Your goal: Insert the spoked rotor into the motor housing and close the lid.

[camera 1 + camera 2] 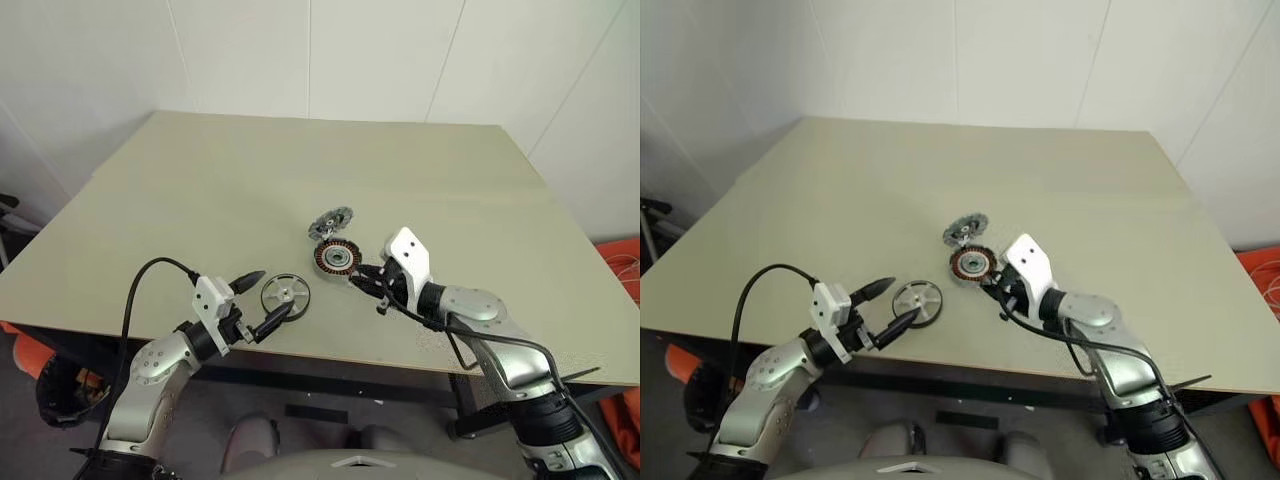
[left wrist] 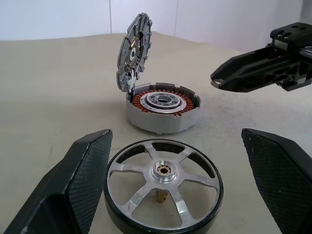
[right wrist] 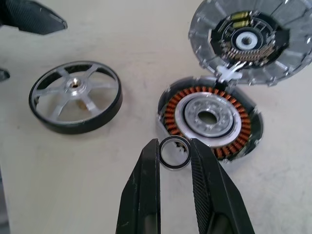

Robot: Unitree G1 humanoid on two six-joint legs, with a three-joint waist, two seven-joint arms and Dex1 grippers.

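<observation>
On table, near-centre: motor housing, w/ lid hinged up at its far edge, tilted, touching housing rim. Spoked rotor flat on table, left of & nearer than housing, apart from it. Left gripper at near edge, left of rotor; fingers either side of rotor's near-left rim, not touching. Right gripper just right of housing, at its near-right side, above table. Small ring between right fingertips, upright, just beside housing's rim, on near side. Rotor sits between the two grippers; housing & lid on far side of both.
</observation>
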